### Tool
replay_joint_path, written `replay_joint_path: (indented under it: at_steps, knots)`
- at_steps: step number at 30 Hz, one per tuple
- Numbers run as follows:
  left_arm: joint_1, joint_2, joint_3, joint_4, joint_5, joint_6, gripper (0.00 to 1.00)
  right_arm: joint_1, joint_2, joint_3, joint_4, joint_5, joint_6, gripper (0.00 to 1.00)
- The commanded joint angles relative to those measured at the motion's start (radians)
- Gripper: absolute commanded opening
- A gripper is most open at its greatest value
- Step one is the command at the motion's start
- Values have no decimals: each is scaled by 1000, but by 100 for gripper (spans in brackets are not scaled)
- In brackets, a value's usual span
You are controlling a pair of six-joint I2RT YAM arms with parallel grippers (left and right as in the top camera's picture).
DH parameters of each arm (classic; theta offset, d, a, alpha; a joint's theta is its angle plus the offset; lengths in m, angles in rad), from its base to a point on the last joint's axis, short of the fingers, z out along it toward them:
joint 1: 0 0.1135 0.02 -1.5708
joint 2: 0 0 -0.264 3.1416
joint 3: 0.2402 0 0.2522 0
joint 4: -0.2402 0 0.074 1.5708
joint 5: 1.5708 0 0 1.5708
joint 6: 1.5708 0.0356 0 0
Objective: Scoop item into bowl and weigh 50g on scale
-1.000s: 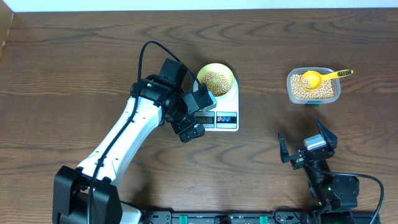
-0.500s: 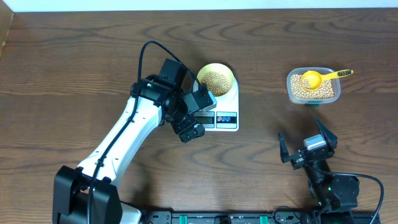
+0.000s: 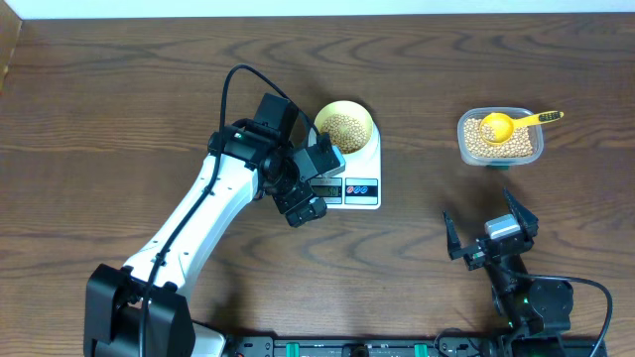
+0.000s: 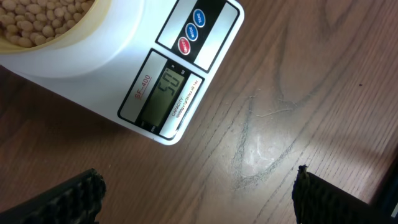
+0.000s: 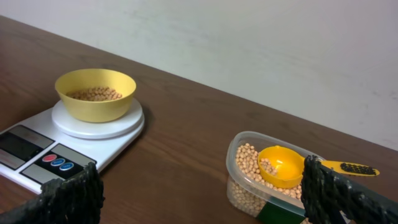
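Note:
The pale-yellow bowl [image 3: 344, 126] stands on the white scale [image 3: 364, 194] and holds tan beans [image 3: 344, 129]. My left gripper [image 3: 315, 185] hovers open over the scale's front left corner, nothing between its fingers. In the left wrist view the scale's display [image 4: 163, 93] shows dark digits above the open gripper [image 4: 199, 200], with the bowl's rim [image 4: 74, 31] and beans [image 4: 28, 18] at the top left. My right gripper [image 3: 484, 228] rests open near the front right, empty. The right wrist view shows the bowl [image 5: 95, 99] on the scale [image 5: 118, 127].
A clear plastic tub [image 3: 500, 139] of beans stands at the back right, a yellow long-handled scoop [image 3: 496, 127] lying in it. The right wrist view has that tub [image 5: 249, 186] and scoop [image 5: 281, 167] just ahead of the gripper [image 5: 199, 194]. A pale wall runs behind the table.

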Motion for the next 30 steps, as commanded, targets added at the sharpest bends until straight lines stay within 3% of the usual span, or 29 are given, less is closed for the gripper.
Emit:
replay_joint_path:
  at_steps: [1,9,14,22,30]
  knots:
    - [4,6,-2,-3,5,6,98,5,-7,-1,-5,14,-12,99]
    - [5,-14,-6,-106,-26,6,98,5,-7,-1,-5,14,-12,99]
    - [5,-82,-38,-89,-26,6,98,5,-7,-1,-5,14,-12,99]
    - [5,-240,-213,3,-58,6,98,5,-7,-1,-5,14,-12,99]
    - [5,-423,-468,297,-140,6,98,5,-7,-1,-5,14,-12,99]
